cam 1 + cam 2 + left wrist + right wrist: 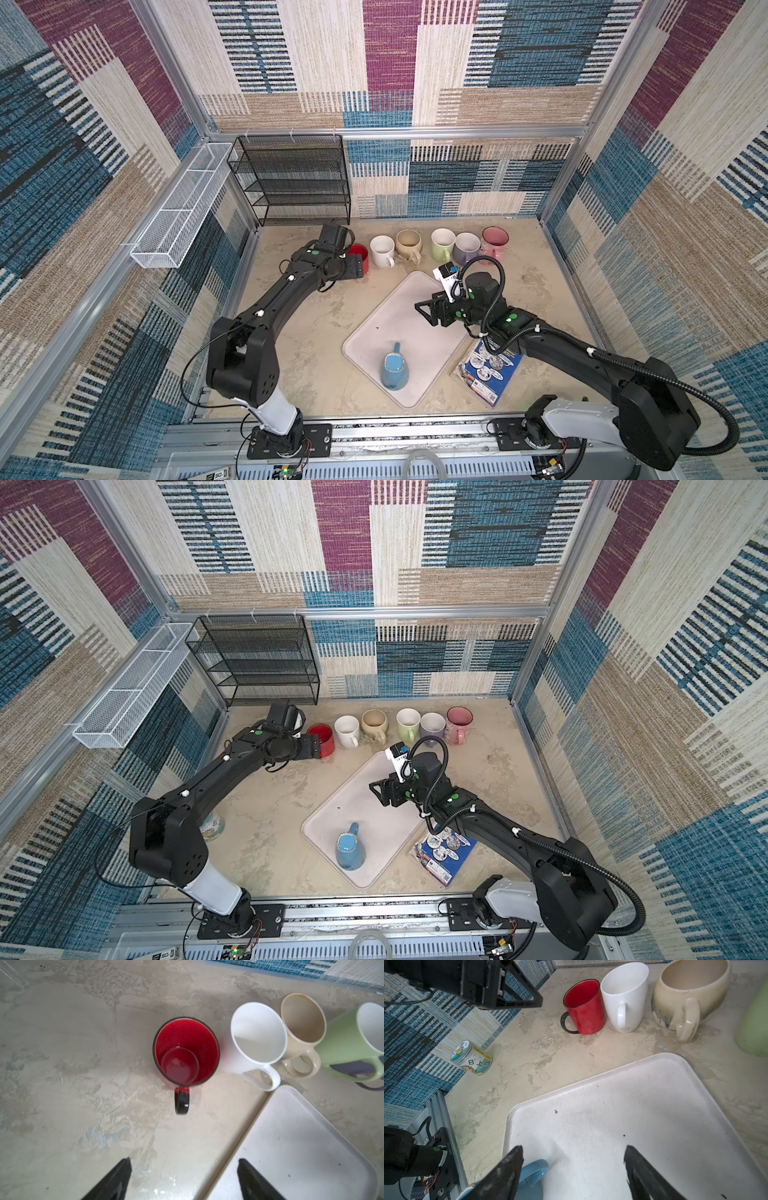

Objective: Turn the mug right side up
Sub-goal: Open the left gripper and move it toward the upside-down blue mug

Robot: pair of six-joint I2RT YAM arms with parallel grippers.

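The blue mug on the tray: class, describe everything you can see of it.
The blue mug looks like glazed ceramic, and its wall widens downward. It stands upside down, with its paler flat base facing up and its mouth down on the near part of the white tray. Its single handle points toward the back wall. Only the tray touches it.

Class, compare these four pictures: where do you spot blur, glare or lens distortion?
In both top views: sharp, but wide-angle, the frame post leaning outward. Left wrist view: soft overall, red mug rim smeared, table gleaming near the left gripper. Right wrist view: crisper, yet the right gripper and the green mug at the edge are unfocused.
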